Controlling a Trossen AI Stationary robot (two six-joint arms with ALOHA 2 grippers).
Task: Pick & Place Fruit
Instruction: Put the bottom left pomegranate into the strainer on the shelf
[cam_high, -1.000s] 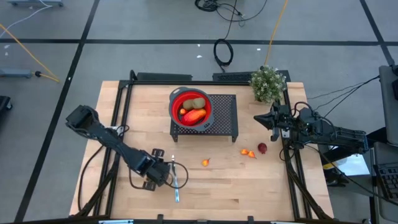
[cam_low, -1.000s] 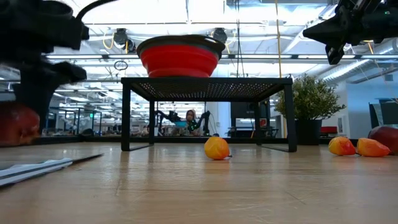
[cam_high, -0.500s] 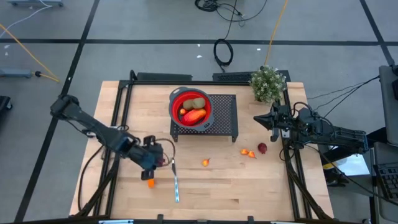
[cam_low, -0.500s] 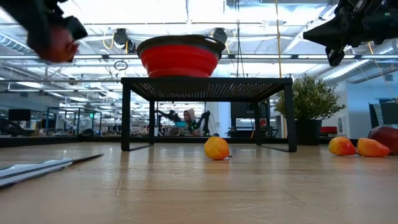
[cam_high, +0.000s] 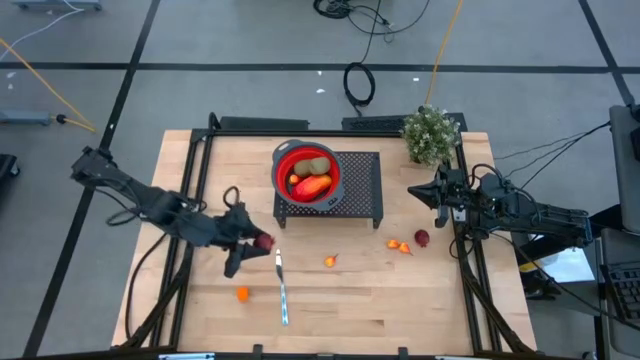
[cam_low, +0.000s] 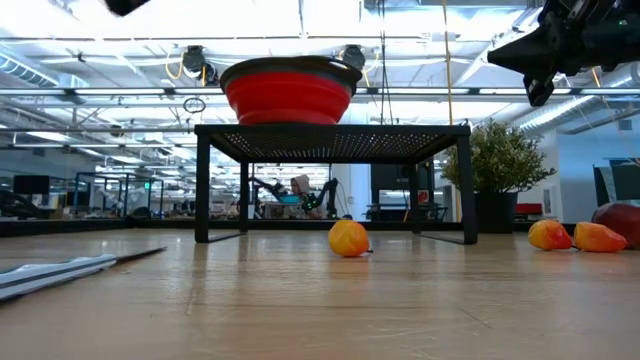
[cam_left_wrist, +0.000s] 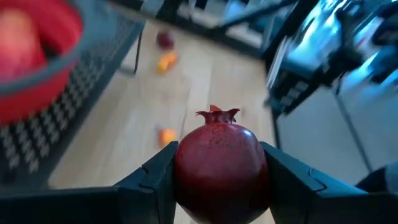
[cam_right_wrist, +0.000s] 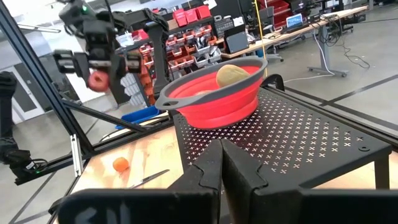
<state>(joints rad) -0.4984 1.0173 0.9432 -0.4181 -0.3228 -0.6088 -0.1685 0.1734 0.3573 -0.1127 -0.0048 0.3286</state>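
My left gripper (cam_high: 258, 244) is shut on a dark red pomegranate-like fruit (cam_left_wrist: 221, 171), held high over the table's left middle, left of the black stand. It also shows in the right wrist view (cam_right_wrist: 97, 80). The red bowl (cam_high: 307, 175) sits on the black perforated stand (cam_high: 360, 190) and holds a kiwi-like fruit, a red-orange oval and other pieces. Small orange fruits (cam_high: 242, 294), (cam_high: 330, 261), (cam_high: 398, 245) and a dark red one (cam_high: 422, 238) lie on the table. My right gripper (cam_high: 412, 192) is shut and empty, in the air right of the stand. My left gripper pinches the dark red fruit by its two opposite sides (cam_left_wrist: 180, 177) between its two fingers (cam_left_wrist: 286, 177). The fingers reach out from the table's left side. The fruit is lifted clear of the table, its little crown (cam_left_wrist: 217, 116) pointing away from the wrist.
A silver knife (cam_high: 282, 290) lies on the table near the front, beside the loose orange fruit. A potted plant (cam_high: 431, 135) stands at the far right corner. Black frame rails run along the table's left and right sides.
My left gripper has risen from the table beside the knife with the dark red fruit, going up and toward the far edge and the stand. The fruit is now lifted clear. A small orange fruit shows on the table where the gripper was.
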